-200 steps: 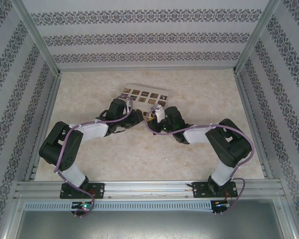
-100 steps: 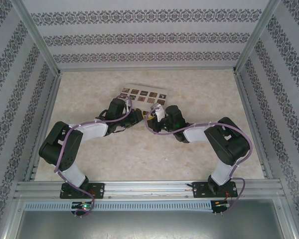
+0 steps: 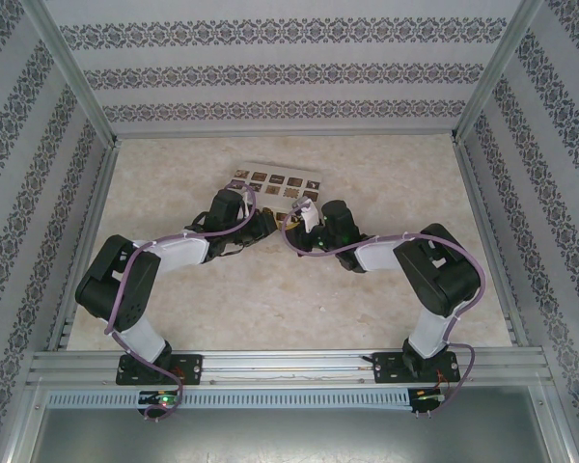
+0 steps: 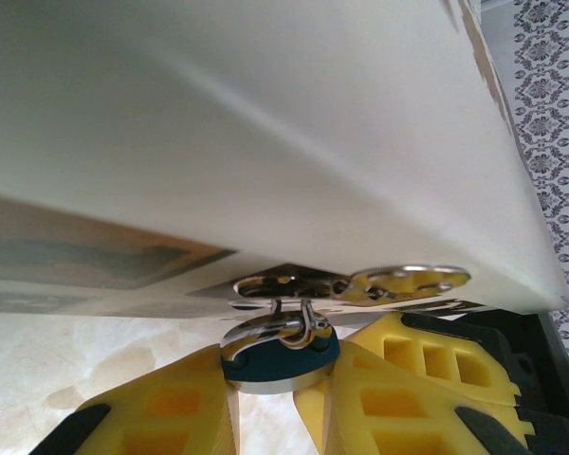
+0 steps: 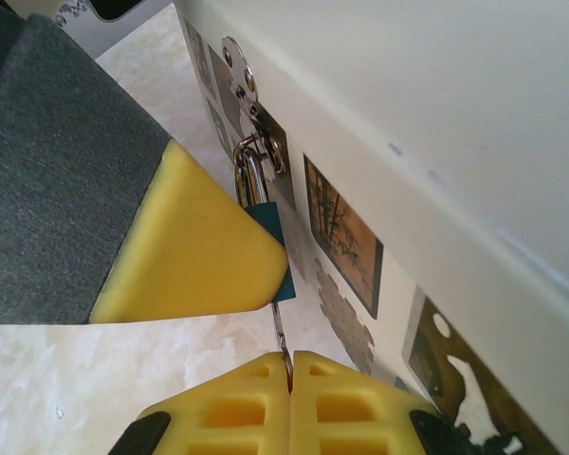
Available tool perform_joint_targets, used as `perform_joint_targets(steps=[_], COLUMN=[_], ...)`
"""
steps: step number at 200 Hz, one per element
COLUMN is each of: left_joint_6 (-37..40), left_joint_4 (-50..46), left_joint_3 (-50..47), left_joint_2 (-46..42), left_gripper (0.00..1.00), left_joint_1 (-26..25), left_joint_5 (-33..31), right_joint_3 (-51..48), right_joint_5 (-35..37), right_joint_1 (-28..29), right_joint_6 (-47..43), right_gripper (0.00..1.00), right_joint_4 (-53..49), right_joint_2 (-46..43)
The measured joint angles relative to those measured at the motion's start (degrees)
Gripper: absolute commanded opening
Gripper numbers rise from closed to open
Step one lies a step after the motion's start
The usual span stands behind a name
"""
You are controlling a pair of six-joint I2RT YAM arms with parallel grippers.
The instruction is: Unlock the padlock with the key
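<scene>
The padlock (image 4: 280,358) hangs by its shackle (image 5: 249,180) from the silver hasp (image 4: 284,282) on the side of the cream box (image 4: 266,142), which lies at the far middle of the table (image 3: 270,299). The left fingers (image 4: 171,408) are clenched on the padlock's body, one yellow pad on each side, with the shackle end pointing away from them toward the box. The right fingers (image 5: 351,408) are pressed tight together on the key (image 5: 281,334), just below the padlock. The key is a thin dark metal sliver rising from between the pads to the lock's bottom edge. Its tip seems to meet the underside, though I cannot tell whether it sits inside the keyhole. The padlock is small, with a blue body, a bright metal rim and a thin silver shackle looped through the hasp ring. In the right wrist view, one left pad covers most of the blue body.
</scene>
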Motion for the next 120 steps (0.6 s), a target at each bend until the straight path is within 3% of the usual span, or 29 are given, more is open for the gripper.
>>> perform_joint_targets(steps=[120], left_joint_6=[0.0], left_joint_4=[0.24], left_joint_3=[0.09], left_joint_2=[0.7], left_gripper=[0.23], left_joint_1=[0.07], left_joint_5=[-1.09], right_joint_3=[0.92], right_joint_5=[-2.49], right_joint_1=[-0.5], right_joint_6=[5.27], right_gripper=[0.0], right_joint_4=[1.7], right_joint_2=[2.19])
